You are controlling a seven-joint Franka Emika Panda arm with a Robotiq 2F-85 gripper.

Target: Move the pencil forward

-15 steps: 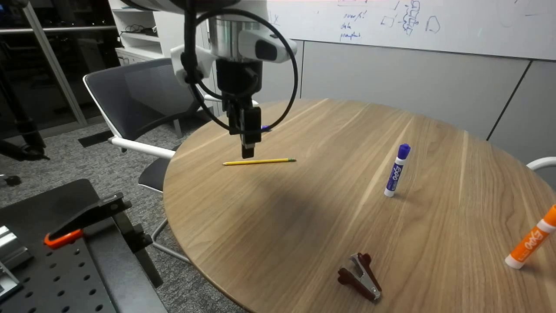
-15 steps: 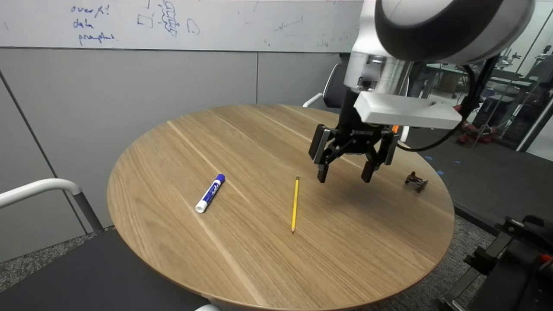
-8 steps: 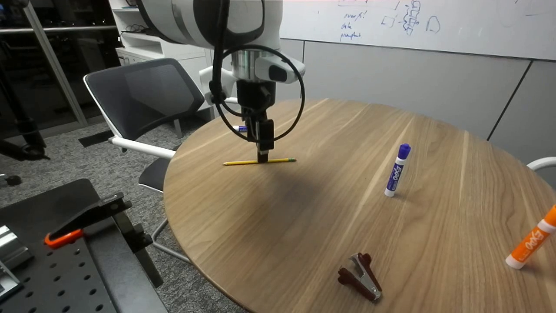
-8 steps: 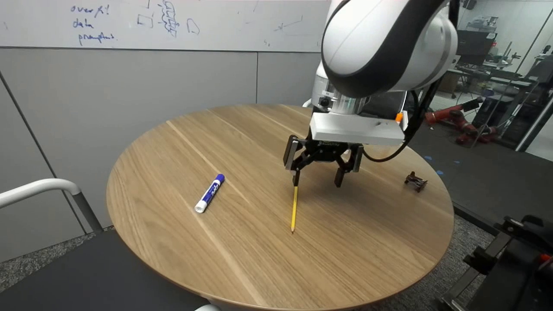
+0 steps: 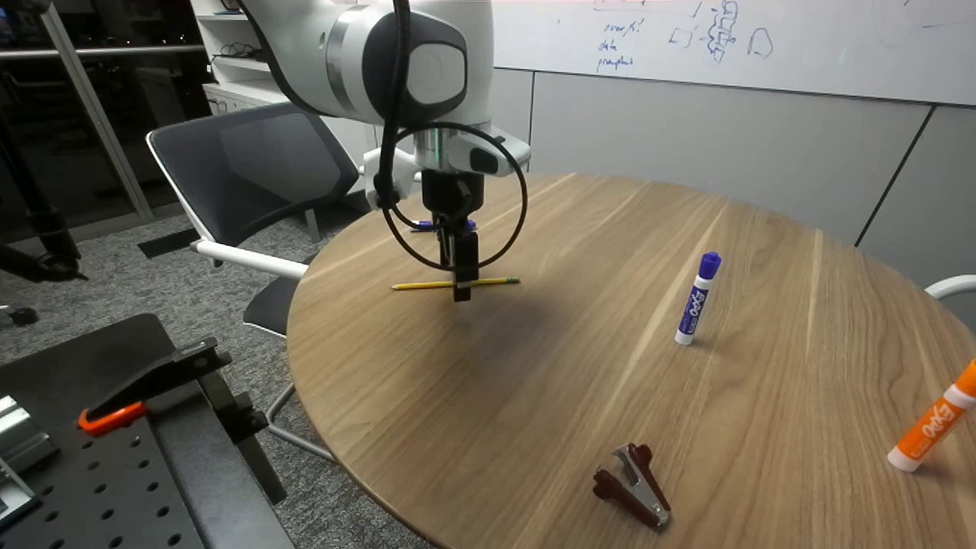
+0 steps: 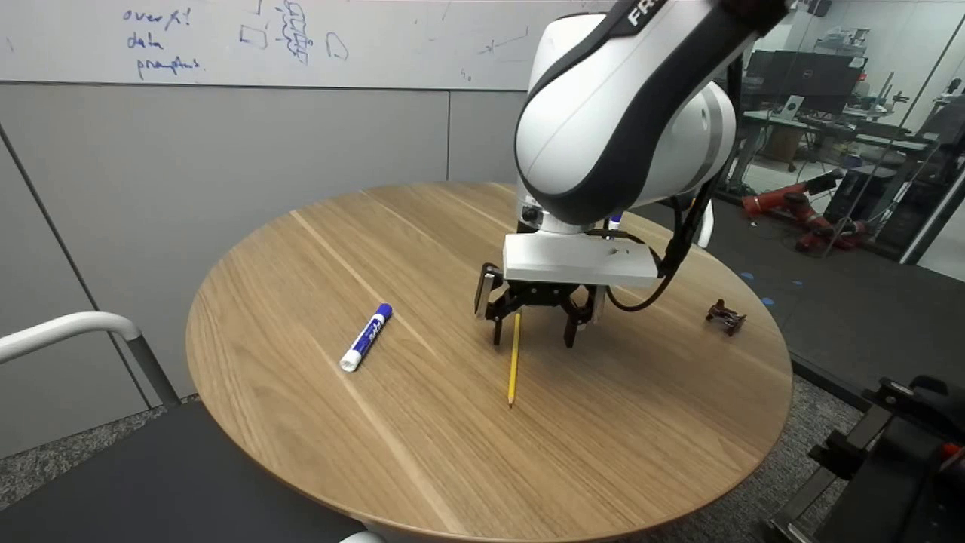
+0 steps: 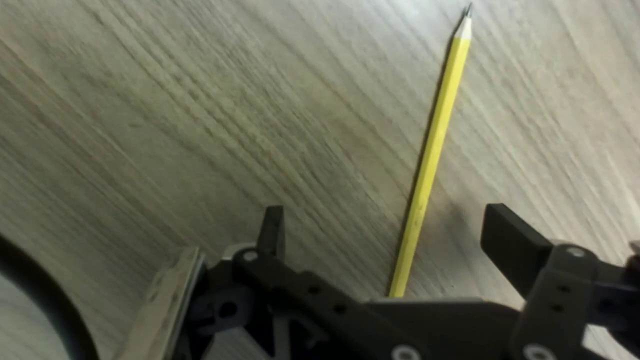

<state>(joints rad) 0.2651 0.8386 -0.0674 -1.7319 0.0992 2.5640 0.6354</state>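
Right now, you are holding the black two-fingered gripper (image 6: 533,341) low over the round brown wooden bench (image 6: 641,452). Its fingers (image 7: 515,250) are standing wide apart, and the long, thin yellow pencil (image 7: 429,170) is lying flat on the bench, running between them and touching neither one. The pencil's sharp tip is pointing away from the gripper. Well apart from the pencil, a short blue-and-white marker (image 6: 366,337) is lying on its side, and a brown-and-silver staple remover (image 5: 648,499) is sitting near the bench's edge.
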